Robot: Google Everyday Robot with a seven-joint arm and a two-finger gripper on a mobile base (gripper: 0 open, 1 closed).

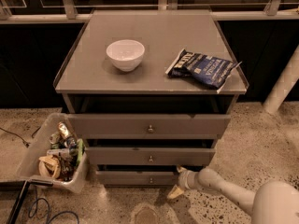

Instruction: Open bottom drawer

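The grey cabinet (154,80) has three flat-fronted drawers, each with a small round metal knob. The bottom drawer (135,177) is the lowest, near the floor, its knob (151,180) at mid-front. A dark gap shows above its front. My gripper (178,181) is low at the drawer's right end, close to the front's right corner. One finger (175,192) points down toward the floor, the other is by the drawer's top edge. The white arm (224,190) comes in from the lower right.
A white bowl (125,54) and a blue chip bag (202,68) lie on the cabinet top. A white bin (50,154) of trash stands on the floor to the left, with cables (32,209) in front. A white post (282,85) stands at right.
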